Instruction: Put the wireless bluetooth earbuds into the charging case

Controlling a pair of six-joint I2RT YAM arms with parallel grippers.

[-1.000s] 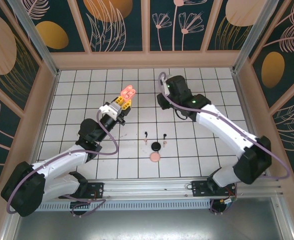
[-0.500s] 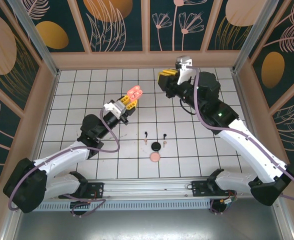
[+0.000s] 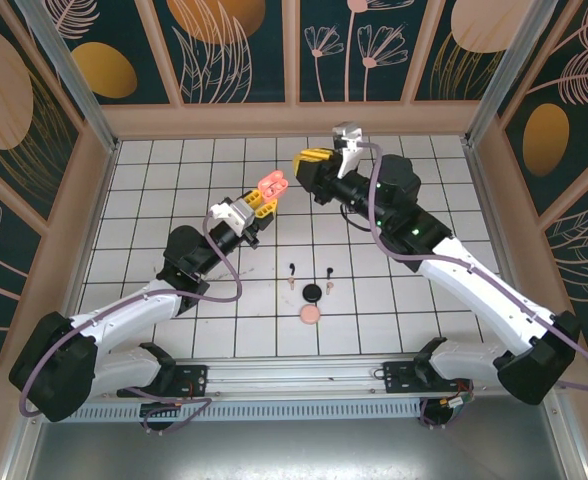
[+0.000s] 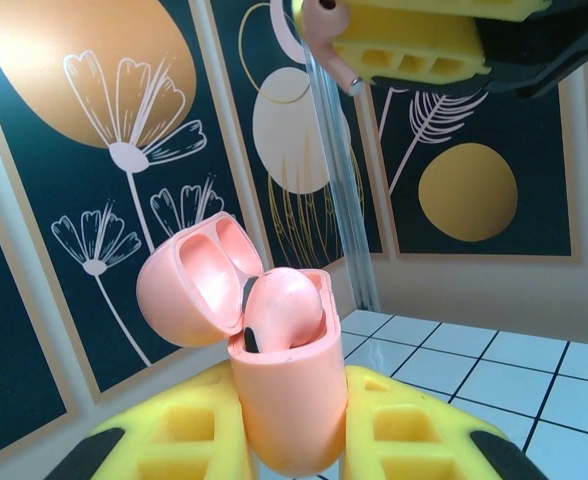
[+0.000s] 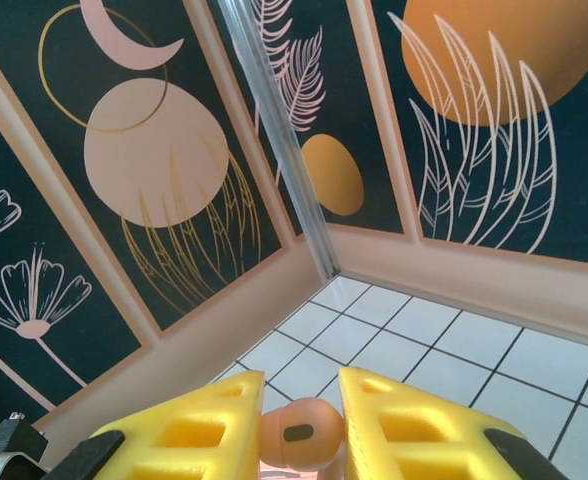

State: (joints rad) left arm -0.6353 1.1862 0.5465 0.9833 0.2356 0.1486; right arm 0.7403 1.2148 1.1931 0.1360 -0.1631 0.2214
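Note:
My left gripper (image 3: 256, 206) (image 4: 294, 440) is shut on a pink charging case (image 3: 272, 184) (image 4: 282, 385), held upright above the floor. Its lid (image 4: 189, 290) is hinged open to the left. One pink earbud (image 4: 284, 305) sits in the case. My right gripper (image 3: 310, 161) (image 5: 299, 425) is shut on a second pink earbud (image 5: 296, 432). In the left wrist view that earbud (image 4: 326, 22) hangs stem down above and to the right of the open case, not touching it.
On the tiles in front lie two black earbuds (image 3: 291, 269) (image 3: 328, 271), a round black case (image 3: 312, 292), a round peach case (image 3: 310, 314) and two tiny pale buds (image 3: 327, 288) (image 3: 292, 284). Walls enclose the floor on three sides.
My right arm rose higher and swung left, bringing its earbud close to the case. My left gripper shifted slightly right with the case.

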